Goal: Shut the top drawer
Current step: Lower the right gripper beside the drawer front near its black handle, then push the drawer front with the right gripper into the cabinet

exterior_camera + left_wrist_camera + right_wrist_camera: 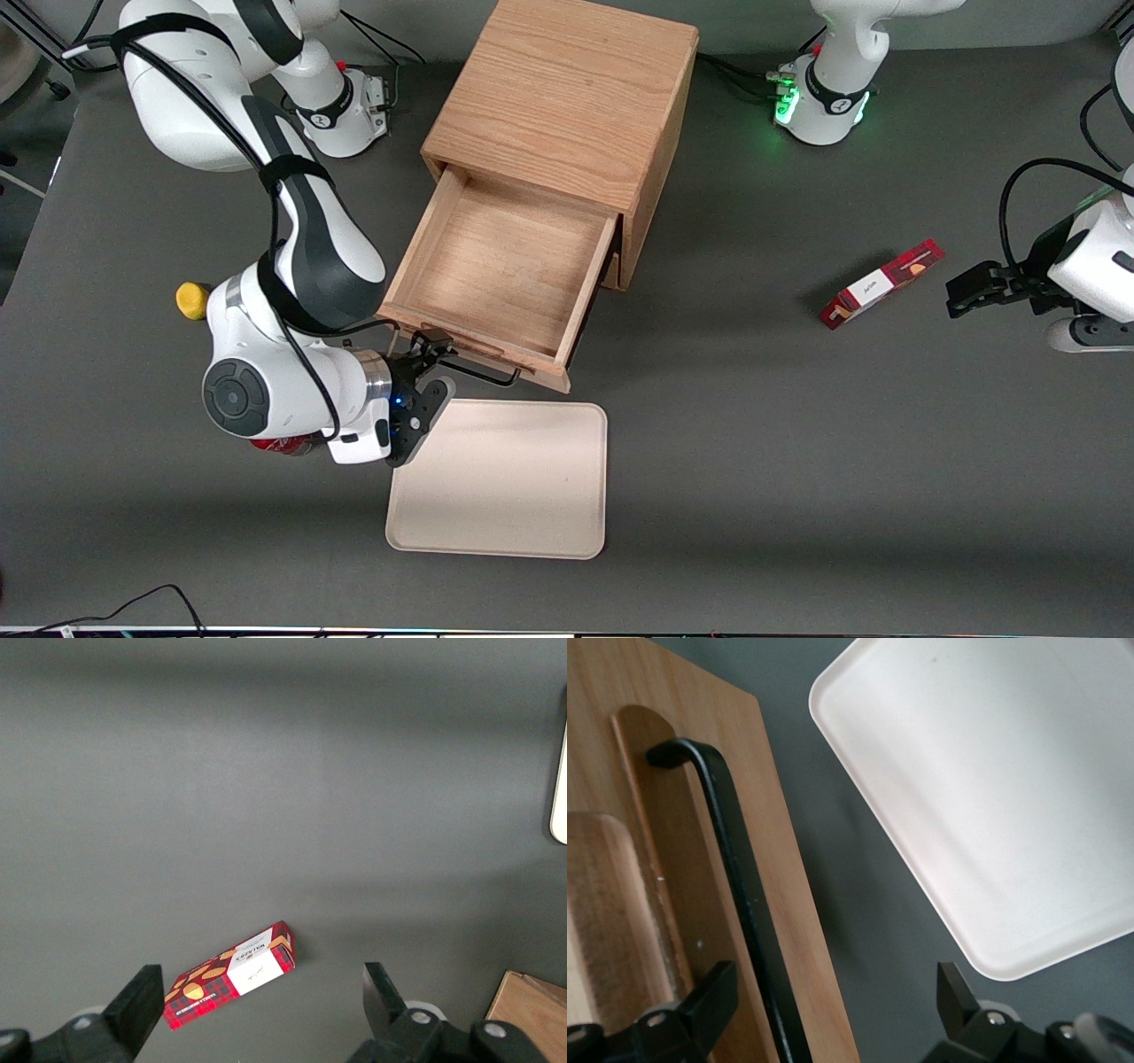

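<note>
The top drawer (pixel 496 266) of the light oak cabinet (pixel 567 97) is pulled far out and holds nothing. Its black wire handle (pixel 483 374) runs along the drawer front (pixel 532 368), the face nearest the front camera. My right gripper (pixel 427 363) is open at the handle's end toward the working arm, right at the drawer front. In the right wrist view the handle (pixel 740 895) and the edge of the drawer front (pixel 797 904) pass between the open fingers (pixel 713 997) of the gripper (pixel 833 1010), nearer to one finger than the other. The lower drawer is hidden.
A cream tray (pixel 500 478) lies on the grey table just nearer the front camera than the drawer; it also shows in the right wrist view (pixel 992 788). A yellow object (pixel 191 299) and a red can (pixel 279 446) lie by the working arm. A red box (pixel 881 283) lies toward the parked arm's end.
</note>
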`<state>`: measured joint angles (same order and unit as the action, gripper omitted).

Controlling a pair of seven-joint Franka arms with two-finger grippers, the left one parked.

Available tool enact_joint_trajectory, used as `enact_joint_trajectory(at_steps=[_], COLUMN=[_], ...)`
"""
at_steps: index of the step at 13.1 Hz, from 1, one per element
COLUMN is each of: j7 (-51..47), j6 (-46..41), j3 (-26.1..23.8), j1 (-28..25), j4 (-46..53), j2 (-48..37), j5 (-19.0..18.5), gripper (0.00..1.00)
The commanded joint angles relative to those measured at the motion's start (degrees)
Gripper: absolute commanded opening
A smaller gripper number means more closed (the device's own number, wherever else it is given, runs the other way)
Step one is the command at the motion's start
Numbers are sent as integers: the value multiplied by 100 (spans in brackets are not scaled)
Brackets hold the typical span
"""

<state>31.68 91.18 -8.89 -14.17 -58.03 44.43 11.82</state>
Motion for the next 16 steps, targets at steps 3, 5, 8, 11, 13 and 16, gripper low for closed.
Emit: enact_joint_trajectory(at_steps=[3, 5, 8, 11, 13, 16], j7=[-118, -118, -126, -126, -127, -127], j6=[-3, 5, -3, -3, -3, -3], j3=[-34, -51, -51, -296, -376, -517], j1=[-33, -50, -138, -130, -130, -94], j4=[-208, -270, -349, -638, -875, -1236], j2=[-39, -57, -101, -276, -469, -742], j5=[-329, -338, -338, -338, -321, -303], gripper=[100, 100, 100, 100, 100, 100])
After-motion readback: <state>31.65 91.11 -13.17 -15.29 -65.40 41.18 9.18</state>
